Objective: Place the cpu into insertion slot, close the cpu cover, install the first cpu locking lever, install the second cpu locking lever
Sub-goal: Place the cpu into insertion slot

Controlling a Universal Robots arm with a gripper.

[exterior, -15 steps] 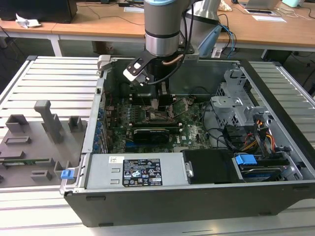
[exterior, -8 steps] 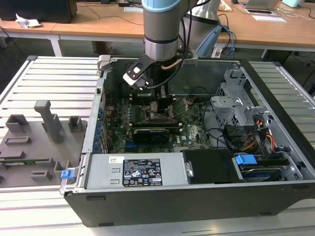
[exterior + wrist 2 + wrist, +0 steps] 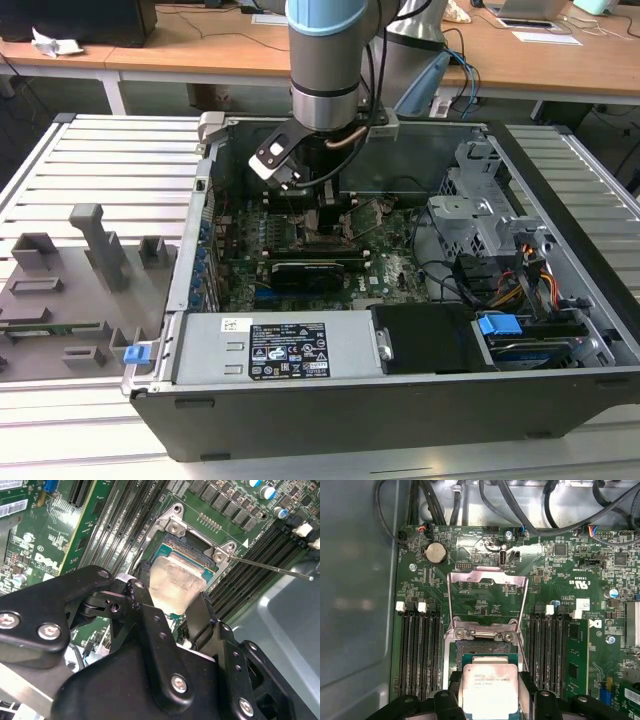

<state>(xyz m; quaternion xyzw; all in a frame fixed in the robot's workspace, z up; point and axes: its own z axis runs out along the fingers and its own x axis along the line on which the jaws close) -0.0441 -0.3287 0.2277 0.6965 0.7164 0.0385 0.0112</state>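
My gripper [image 3: 489, 692] is shut on the cpu [image 3: 487, 685], a flat silver square held by two opposite edges between black fingers [image 3: 145, 577]. In both wrist views the cpu [image 3: 175, 582] sits right over the insertion slot [image 3: 485, 652], whose silver frame shows just beyond it. I cannot tell whether it is seated. The cpu cover [image 3: 487, 576] stands flipped open beyond the slot, board visible through its window. One thin wire locking lever [image 3: 272, 567] sticks out sideways, unlatched. In the exterior view the gripper [image 3: 330, 215] reaches down into the open computer case.
Memory slots [image 3: 420, 655] flank the slot on both sides. A long black expansion card [image 3: 305, 272] lies near the gripper. The power supply [image 3: 270, 350], drive cage [image 3: 490, 210] and cables [image 3: 500, 285] crowd the case. A grey fixture tray [image 3: 80, 270] lies at the exterior view's left.
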